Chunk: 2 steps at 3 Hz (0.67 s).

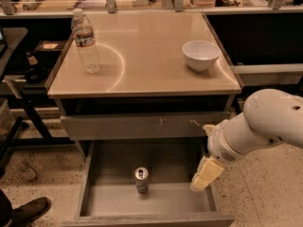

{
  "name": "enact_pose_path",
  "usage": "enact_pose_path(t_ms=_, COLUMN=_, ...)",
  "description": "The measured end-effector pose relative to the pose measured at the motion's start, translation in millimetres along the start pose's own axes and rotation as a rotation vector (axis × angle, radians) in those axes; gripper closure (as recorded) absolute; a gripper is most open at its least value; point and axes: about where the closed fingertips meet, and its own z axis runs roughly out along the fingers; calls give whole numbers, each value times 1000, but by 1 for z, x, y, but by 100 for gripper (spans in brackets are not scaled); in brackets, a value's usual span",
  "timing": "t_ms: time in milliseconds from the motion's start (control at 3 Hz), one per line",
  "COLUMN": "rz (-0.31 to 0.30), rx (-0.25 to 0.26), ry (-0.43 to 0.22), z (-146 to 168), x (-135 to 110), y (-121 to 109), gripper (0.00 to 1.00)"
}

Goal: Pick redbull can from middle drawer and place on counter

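The redbull can (141, 179) stands upright in the middle of the open middle drawer (109, 200), silver top up. My gripper (205, 175) hangs from the white arm (258, 129) over the drawer's right side, to the right of the can and apart from it. Its pale fingers point down toward the drawer floor. The beige counter (147, 56) lies above the drawer.
A clear water bottle (85, 42) stands on the counter's left part and a white bowl (200, 55) on its right part. A closed scratched drawer front (137, 125) sits above the open drawer. A shoe (26, 212) is at the lower left floor.
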Motion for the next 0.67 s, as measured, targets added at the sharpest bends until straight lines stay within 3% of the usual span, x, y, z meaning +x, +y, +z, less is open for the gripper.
enact_pose_path(t_ms=333, rz=16, rx=-1, ry=-18, z=11, x=1, y=1, gripper=0)
enact_pose_path(t_ms=667, rz=59, rx=-1, ry=-90, z=61, x=0, y=1, gripper=0)
